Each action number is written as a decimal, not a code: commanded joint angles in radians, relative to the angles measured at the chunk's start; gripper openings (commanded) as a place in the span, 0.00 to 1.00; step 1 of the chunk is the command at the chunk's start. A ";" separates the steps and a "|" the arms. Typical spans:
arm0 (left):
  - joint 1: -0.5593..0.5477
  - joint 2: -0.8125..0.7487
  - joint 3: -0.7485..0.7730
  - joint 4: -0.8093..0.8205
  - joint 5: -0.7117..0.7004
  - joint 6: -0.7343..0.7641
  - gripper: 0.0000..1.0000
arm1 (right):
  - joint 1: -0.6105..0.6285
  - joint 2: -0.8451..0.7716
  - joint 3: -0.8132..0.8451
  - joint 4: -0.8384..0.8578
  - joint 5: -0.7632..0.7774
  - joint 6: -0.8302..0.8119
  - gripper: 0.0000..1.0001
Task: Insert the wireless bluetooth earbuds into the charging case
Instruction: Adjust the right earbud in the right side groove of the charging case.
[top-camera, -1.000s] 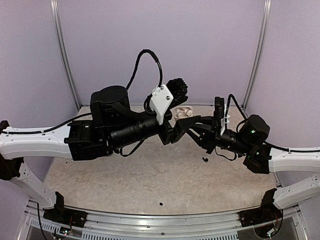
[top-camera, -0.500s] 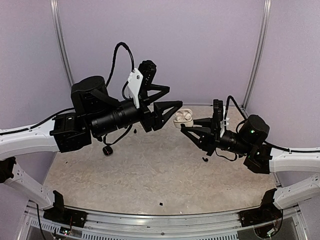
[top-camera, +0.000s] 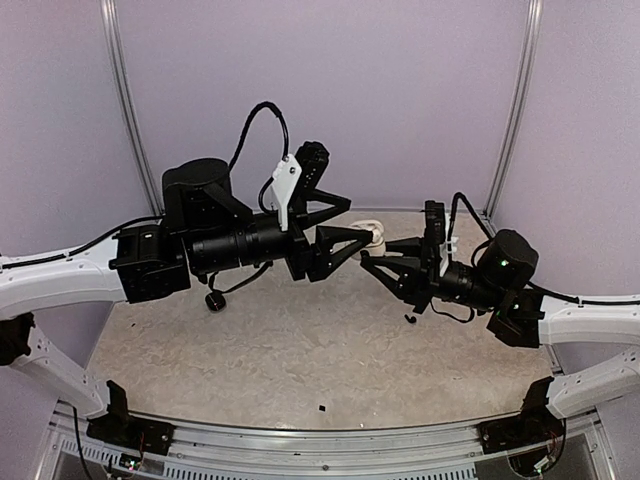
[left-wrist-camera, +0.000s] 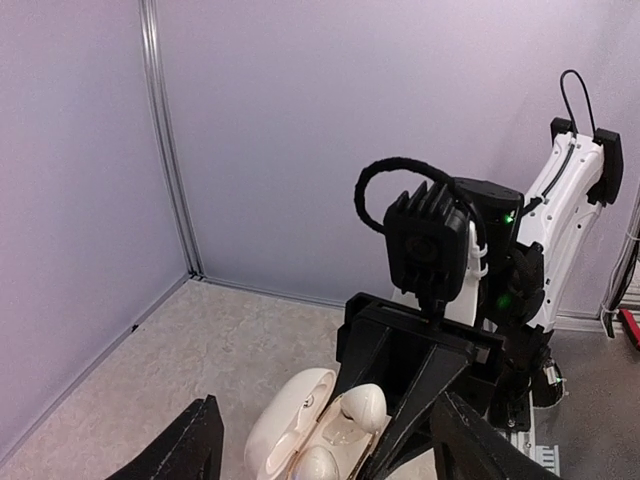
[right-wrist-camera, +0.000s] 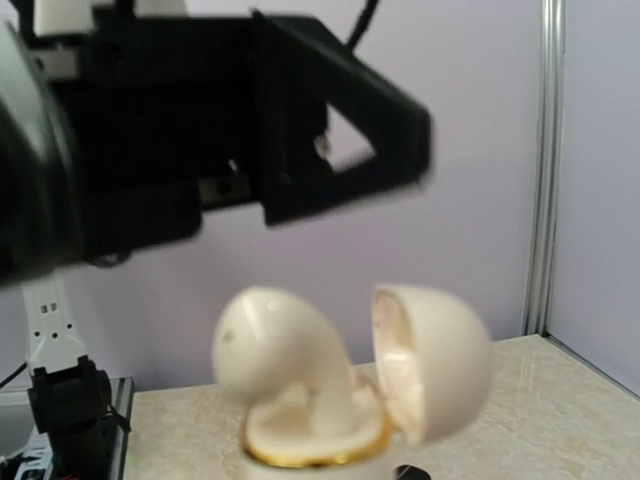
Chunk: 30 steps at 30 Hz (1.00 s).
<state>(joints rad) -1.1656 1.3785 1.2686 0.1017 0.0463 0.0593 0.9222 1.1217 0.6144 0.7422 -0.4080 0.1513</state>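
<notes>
Left wrist view looked roughly level across at the job: the charging case (left-wrist-camera: 287, 428) sat lid-open between the fingers of my right claw (top-camera: 375, 250), pinched there and held off the table (top-camera: 250, 350). My left claw (top-camera: 362, 221) was spread wide, with nothing in it, its tips on either side of the case and just short of it.

One white earbud (right-wrist-camera: 285, 355) stood in the case with its rounded head well above the gold rim. I judged it placed but perhaps not pushed home, so the step in hand was the seating of that bud. The second well I could not read; the close view was too blurred.

The next move, as I saw it, called for a light, straight press on the bud's head with one left fingertip, while my right claw kept the case steady; a sideways nudge might tip the bud out.

My left arm reached in level from the left with its wrist not rolled, so one finger was beside the other. My right arm came in low from the right, fingers pointing at the left claw.
</notes>
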 joint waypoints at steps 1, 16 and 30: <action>0.008 0.031 0.032 -0.031 0.012 -0.013 0.72 | 0.019 -0.001 0.033 -0.008 -0.012 -0.001 0.00; 0.046 0.032 0.002 -0.018 0.017 -0.055 0.71 | 0.030 -0.012 0.025 0.003 -0.025 -0.011 0.00; 0.070 0.038 -0.005 -0.041 0.011 -0.083 0.71 | 0.030 -0.032 0.007 0.028 -0.036 -0.010 0.00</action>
<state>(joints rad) -1.1168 1.4170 1.2678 0.0708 0.0940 -0.0036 0.9413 1.1191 0.6239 0.7273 -0.4034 0.1501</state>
